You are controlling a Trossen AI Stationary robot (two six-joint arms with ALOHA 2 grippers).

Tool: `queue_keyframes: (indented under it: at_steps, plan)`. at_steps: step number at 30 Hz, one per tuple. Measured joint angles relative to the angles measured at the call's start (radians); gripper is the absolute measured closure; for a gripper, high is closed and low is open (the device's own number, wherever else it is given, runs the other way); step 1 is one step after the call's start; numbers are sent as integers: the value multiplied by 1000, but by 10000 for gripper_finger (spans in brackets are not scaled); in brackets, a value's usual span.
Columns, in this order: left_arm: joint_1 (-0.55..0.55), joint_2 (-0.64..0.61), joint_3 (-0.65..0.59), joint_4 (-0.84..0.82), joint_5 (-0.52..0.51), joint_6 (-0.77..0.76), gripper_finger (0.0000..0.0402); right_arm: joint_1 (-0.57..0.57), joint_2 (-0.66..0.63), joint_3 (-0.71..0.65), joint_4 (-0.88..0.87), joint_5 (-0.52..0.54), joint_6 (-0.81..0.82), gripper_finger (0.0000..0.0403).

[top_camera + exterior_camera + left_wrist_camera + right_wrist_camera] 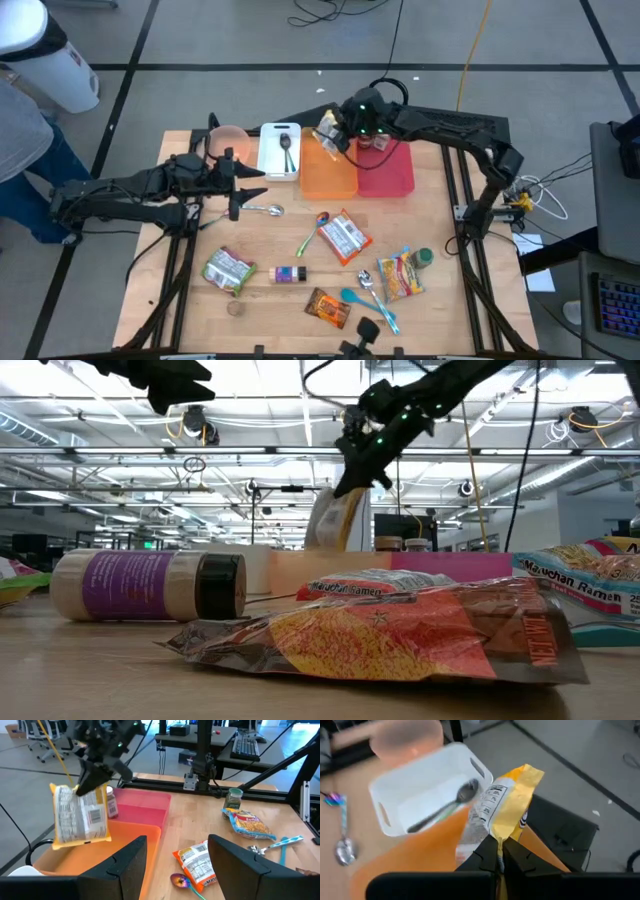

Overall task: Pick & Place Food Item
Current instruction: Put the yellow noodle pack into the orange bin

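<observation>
Nearest the worktop's front edge lie loose snacks: a brown packet (pixel 328 307), a ramen pack (pixel 399 278), a green bag (pixel 229 270) and a small jar (pixel 288 274). Mid-worktop, the left pincer (pixel 233 185) waits with its fingers parted and nothing between them, high above the table. Farther back, the action: the right pincer (pixel 338 136) is clamped tight on the top edge of a yellow packet (pixel 328 130), which dangles free above the orange bin (pixel 328 175). Pinching the top seam lets the packet hang straight, probably so it drops cleanly in. Beside it sit the white tray (pixel 278 152), holding a dark spoon, and the red bin (pixel 388 172).
</observation>
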Motion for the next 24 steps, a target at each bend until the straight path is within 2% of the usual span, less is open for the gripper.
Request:
queue_keyframes:
  at_steps: [6,10,19,24]
  plan:
    - [0,0,0,-22,0,-2,186,1,129,125,-82,0,-26,402]
    - [0,0,-4,-30,0,-2,186,1,184,152,-92,-4,-29,403]
    - [0,0,-33,-17,0,1,186,1,206,154,-79,-53,-47,403]
    - [1,0,-51,-15,0,-5,186,1,200,154,-113,20,-85,403]
